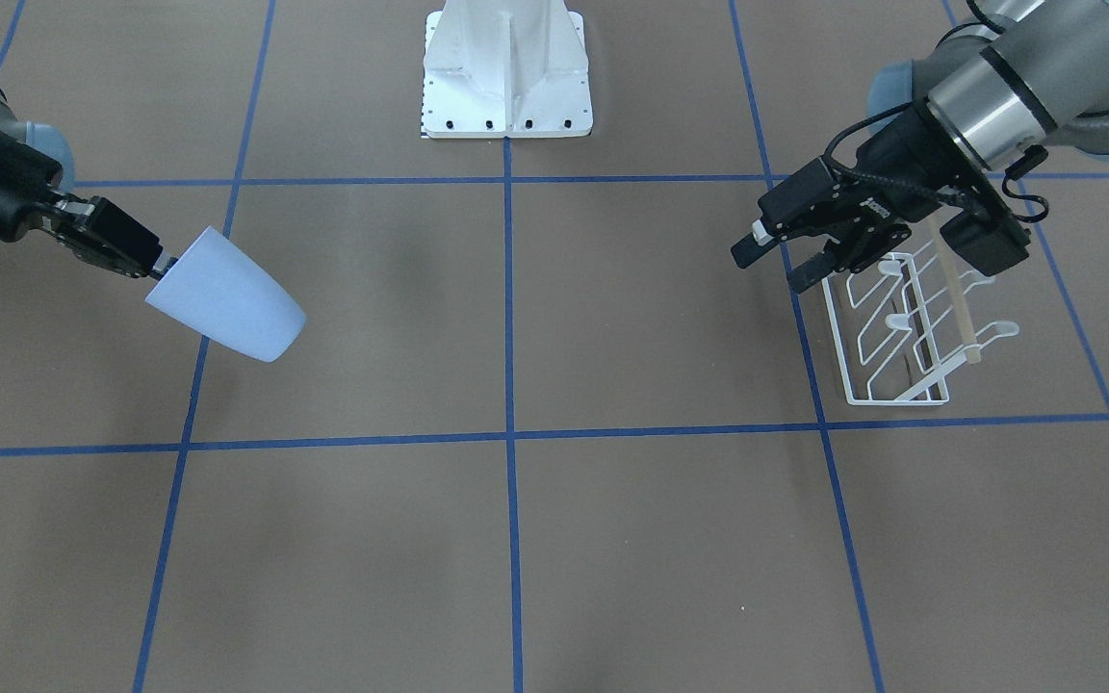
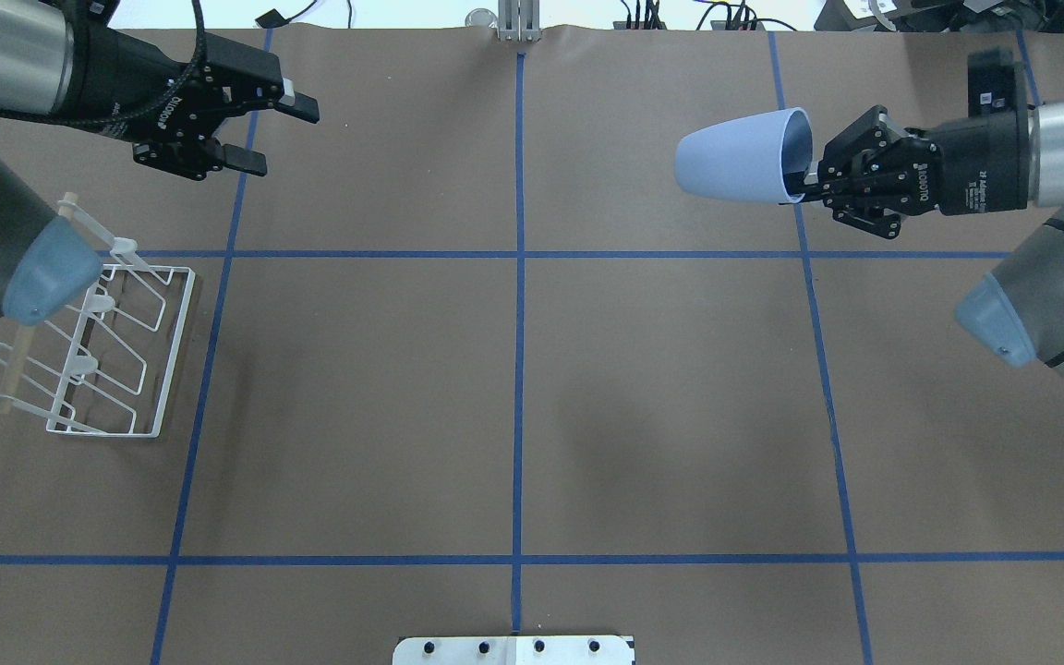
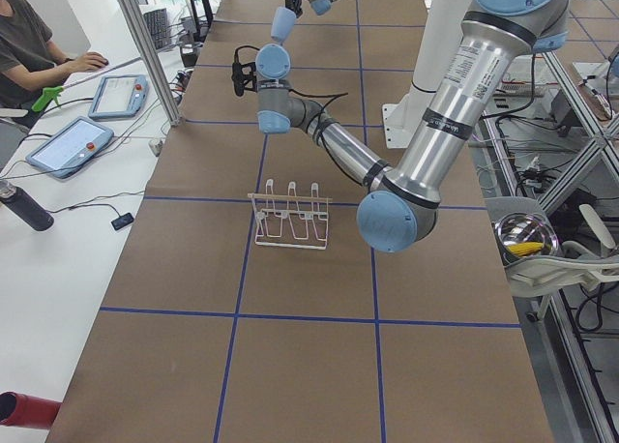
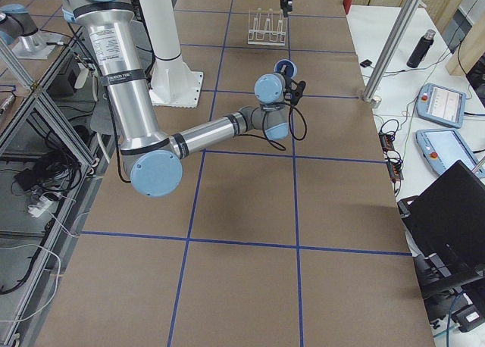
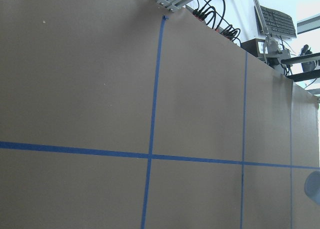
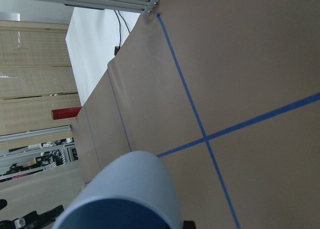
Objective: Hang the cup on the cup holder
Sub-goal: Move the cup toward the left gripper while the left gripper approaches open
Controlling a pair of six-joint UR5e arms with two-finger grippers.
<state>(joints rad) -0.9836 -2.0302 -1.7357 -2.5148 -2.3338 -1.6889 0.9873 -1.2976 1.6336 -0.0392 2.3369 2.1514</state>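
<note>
Gripping a pale blue cup (image 2: 740, 155) by its rim, one finger inside the mouth and one outside, the robot's right gripper (image 2: 802, 177) held it sideways in the air on its own side of the table (image 2: 513, 397), base pointing toward the centre. The rim hold probably left the cup's body free for a hand-over or a turn, since the mouth must go over a prong. The white wire rack (image 2: 175, 351) stood well apart on the robot's left side, prongs angled up beneath its wooden rod (image 1: 961, 306). The left gripper (image 2: 281, 137) hovered just beyond the rack with its fingers spread and nothing between them, seemingly waiting to receive the cup or steady the rack. That gripper and the left arm's elbow (image 2: 52, 268), hanging above the rack, appeared the likeliest obstacles to any approach. Blue tape lines (image 2: 519, 323) crossed the brown table, and the white pedestal (image 1: 506, 87) stood at mid-table.
</note>
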